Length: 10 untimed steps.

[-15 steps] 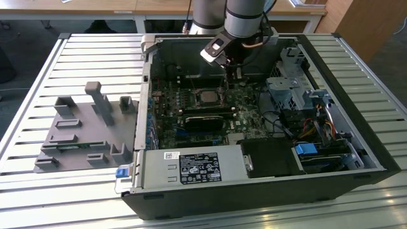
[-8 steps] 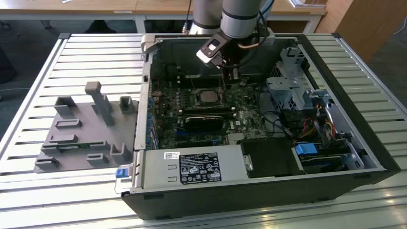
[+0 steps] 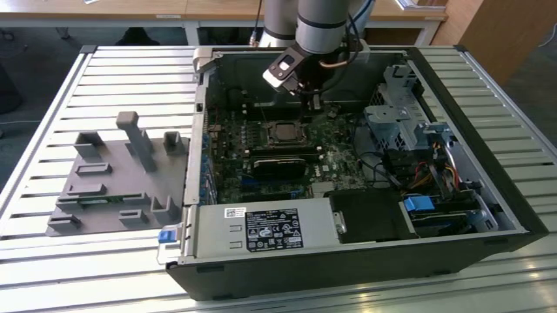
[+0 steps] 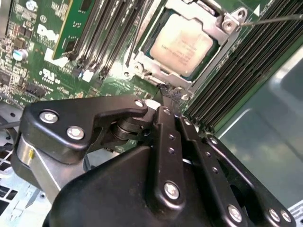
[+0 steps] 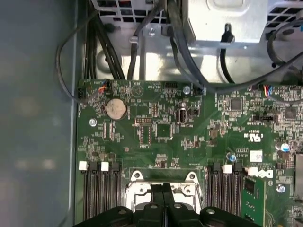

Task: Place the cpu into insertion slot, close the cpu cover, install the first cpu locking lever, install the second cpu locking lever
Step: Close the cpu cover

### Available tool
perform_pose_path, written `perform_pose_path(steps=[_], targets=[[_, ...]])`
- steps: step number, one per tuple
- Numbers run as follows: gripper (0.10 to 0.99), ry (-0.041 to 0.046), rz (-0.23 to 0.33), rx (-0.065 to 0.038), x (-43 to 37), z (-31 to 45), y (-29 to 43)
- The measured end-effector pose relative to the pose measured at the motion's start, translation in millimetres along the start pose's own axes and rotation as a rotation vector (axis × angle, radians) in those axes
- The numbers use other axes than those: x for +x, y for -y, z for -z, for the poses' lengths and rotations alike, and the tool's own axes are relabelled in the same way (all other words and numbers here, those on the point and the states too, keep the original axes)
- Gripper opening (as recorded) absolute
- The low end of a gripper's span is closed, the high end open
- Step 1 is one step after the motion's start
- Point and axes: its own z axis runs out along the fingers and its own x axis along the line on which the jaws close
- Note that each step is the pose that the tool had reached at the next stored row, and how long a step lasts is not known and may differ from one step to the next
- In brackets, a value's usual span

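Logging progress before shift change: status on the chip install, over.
Hand shut, tips at edge of the cover. Chip seated, cover down over it. Thin lever beside the cover; latched or not, cannot tell. Nothing blocking.

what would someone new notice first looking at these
The open computer case sits in the middle of the exterior view, with the arm reaching down into it over the green motherboard. In the second wrist view, the silvery cpu sits framed by the cpu cover, and the black gripper, shut, has its tip right at the frame's edge.
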Motion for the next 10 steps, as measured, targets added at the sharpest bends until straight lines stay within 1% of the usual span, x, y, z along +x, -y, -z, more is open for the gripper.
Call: perform_pose_path(steps=[4, 10], targets=[[0.122, 0.0001, 0.000, 0.000, 0.0, -2.5, 5.1], [0.122, 0.0003, 0.000, 0.000, 0.0, -4.5, 10.2]])
